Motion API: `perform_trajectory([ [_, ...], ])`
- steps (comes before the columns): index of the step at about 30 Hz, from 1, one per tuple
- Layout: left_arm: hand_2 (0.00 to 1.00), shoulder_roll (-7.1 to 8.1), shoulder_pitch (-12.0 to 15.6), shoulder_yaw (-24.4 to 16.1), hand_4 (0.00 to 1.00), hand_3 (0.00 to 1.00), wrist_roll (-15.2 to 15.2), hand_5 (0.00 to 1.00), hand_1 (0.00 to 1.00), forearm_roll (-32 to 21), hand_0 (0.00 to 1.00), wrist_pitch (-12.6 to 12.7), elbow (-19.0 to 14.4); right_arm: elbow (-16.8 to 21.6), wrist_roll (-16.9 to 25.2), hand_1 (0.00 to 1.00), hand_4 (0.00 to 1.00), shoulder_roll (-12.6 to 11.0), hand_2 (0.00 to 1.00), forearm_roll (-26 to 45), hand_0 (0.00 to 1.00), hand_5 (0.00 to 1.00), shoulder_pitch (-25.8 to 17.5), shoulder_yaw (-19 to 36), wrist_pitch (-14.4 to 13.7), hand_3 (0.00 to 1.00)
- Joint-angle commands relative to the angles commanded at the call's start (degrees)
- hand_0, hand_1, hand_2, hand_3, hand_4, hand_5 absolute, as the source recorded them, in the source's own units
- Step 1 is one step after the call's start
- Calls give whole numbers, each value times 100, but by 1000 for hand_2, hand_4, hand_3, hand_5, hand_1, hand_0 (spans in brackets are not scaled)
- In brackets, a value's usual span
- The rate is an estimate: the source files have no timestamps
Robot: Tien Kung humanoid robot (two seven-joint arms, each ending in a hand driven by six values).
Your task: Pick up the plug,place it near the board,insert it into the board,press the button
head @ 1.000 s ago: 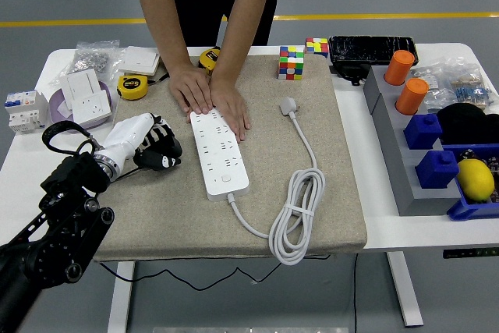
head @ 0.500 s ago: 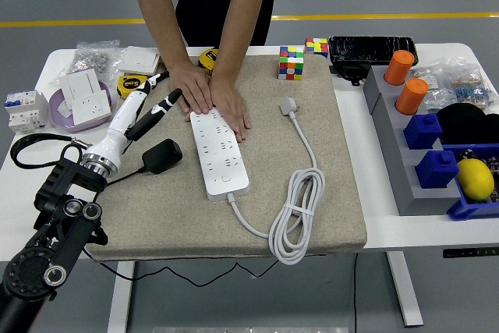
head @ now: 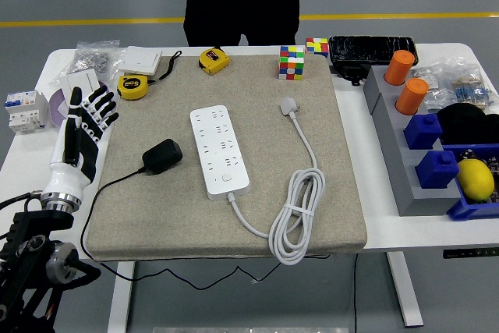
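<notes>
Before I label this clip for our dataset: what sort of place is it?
Probably a robotics lab or test hall: grey floor with a yellow line, a white table crowded with test props like the power strip and Rubik's cubes.

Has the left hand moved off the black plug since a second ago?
Yes. The left hand has pulled back left, away from the black plug, to the mat's left edge, fingers open.
</notes>
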Motion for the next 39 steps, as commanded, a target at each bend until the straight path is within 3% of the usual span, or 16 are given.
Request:
perform_trajectory([
  [2,825,-23,45,-54,998,808,20,998,849,-484,803,1,-1,0,1,700,998,9,709,-15,795,983,-4,-4,2,750],
  [4,825,-28,72,-79,998,808,65,998,849,-636,803,5,0,0,-4,700,998,12,709,-49,795,983,-6,10,4,750],
  [11,803,-26,149,-121,998,792,351,998,827,171,789,-9,-13,0,-16,700,998,9,709,-96,795,983,-33,18,10,750],
  [12,785,-29,151,-126,998,781,375,911,806,272,771,0,-15,0,-16,700,998,8,709,-95,795,983,-35,14,11,750],
  [13,785,-31,153,-120,998,781,397,911,806,328,771,8,-19,0,-20,700,998,9,709,-106,795,983,-35,24,11,750],
  [39,788,-48,133,-152,998,780,490,869,793,454,760,0,-31,0,-18,701,998,16,709,-73,795,986,-36,-7,8,750],
])
